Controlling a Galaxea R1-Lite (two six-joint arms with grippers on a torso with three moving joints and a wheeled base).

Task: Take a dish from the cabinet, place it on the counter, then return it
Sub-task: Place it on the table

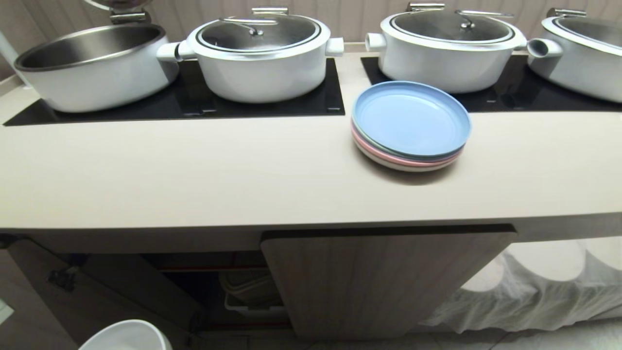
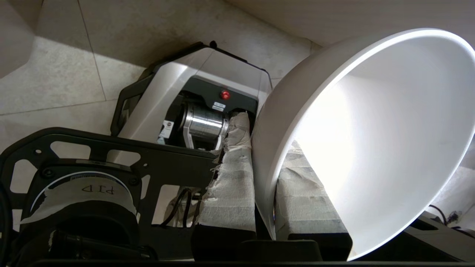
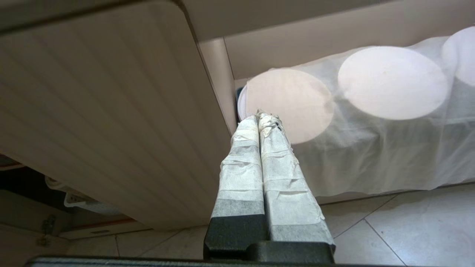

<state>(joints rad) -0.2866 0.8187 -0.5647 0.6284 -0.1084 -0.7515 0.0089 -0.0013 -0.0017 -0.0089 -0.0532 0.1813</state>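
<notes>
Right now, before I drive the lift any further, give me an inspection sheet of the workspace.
Surface: counter bare in front except for a stack of plates; black hob panels at the back.
Job's things: dish clamped by its wall in the left end effector, below counter level, not yet set down; cabinet with its left door swung open.
Clutter: stack of plates, blue on top; four white pots on the hobs.
End effectors: left shut on the dish; right end effector shut, empty, beside the cabinet door.
Cables: black wires at the left wrist.
Surroundings: tiled floor; white cloth over round shapes.
</notes>
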